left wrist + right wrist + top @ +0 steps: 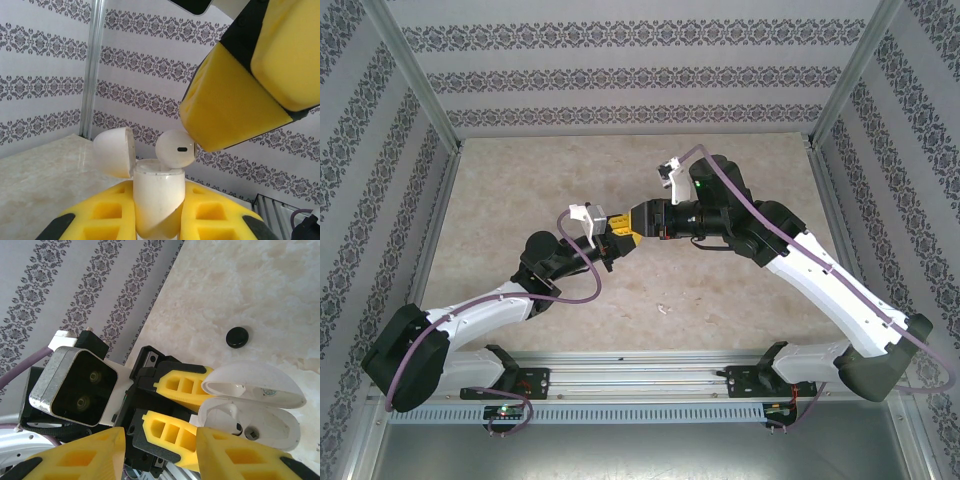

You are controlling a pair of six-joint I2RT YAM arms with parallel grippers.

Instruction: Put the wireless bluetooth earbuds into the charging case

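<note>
My left gripper (157, 202) is shut on the white charging case (156, 200), which it holds upright above the table with the lid (115, 150) swung open. A white earbud (175, 148) sticks head-up out of the case's mouth, its stem down inside. A yellow finger (235, 100) of my right gripper touches the bud's upper side. In the right wrist view the right gripper (160, 452) is partly open, with the left gripper (197, 407), the case (270, 427) and the bud (227, 417) beyond its fingers. From above, both grippers (618, 240) (638, 220) meet mid-table. No other earbuds are identifiable.
A small black round object (237, 336) lies on the marble tabletop (520, 200) beyond the case. A tiny white piece (663, 308), too small to identify, lies near the front rail (640, 380). Patterned walls enclose the table on three sides.
</note>
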